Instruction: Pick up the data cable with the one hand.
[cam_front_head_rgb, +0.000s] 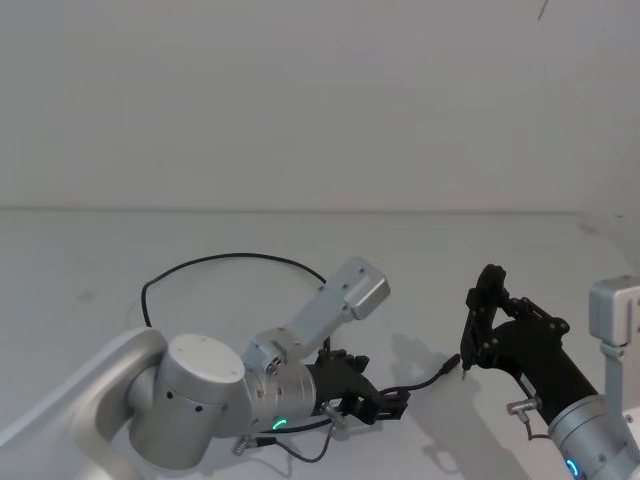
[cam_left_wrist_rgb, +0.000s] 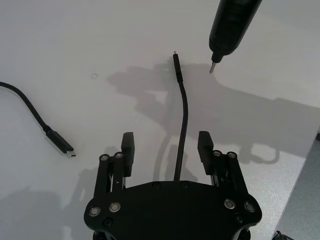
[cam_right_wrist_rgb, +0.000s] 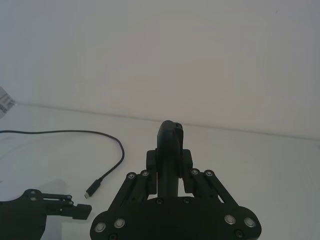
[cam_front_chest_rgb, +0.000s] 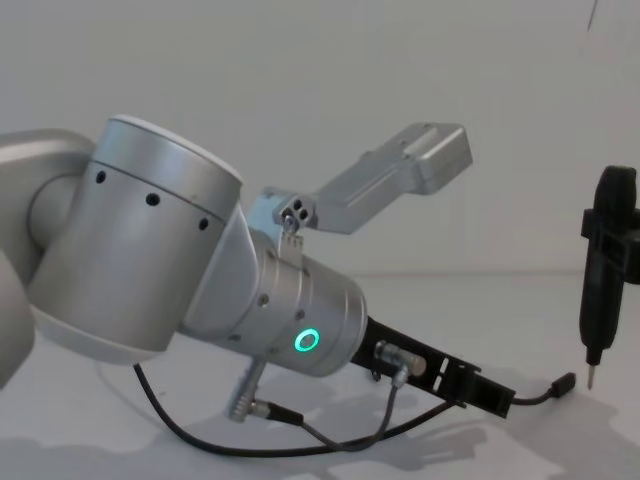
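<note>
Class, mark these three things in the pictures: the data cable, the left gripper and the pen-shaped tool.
data cable (cam_left_wrist_rgb: 184, 112): left wrist view, middle of its cord.
left gripper (cam_left_wrist_rgb: 166, 142): left wrist view, midway between its fingertips.
pen-shaped tool (cam_left_wrist_rgb: 234, 22): left wrist view, its black barrel.

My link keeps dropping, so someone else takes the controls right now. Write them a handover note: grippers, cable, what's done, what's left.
Left gripper: open, low over the table, one finger on each side of the data cable, not closed on it.
Right gripper: shut on the pen-shaped tool, tip pointing down beside the plug.
Cable: runs out between the left fingers to that plug; the rest loops across the table to the other plug.
Done: left gripper placed around the cable.
Left: close the fingers on the cable and lift it.
</note>
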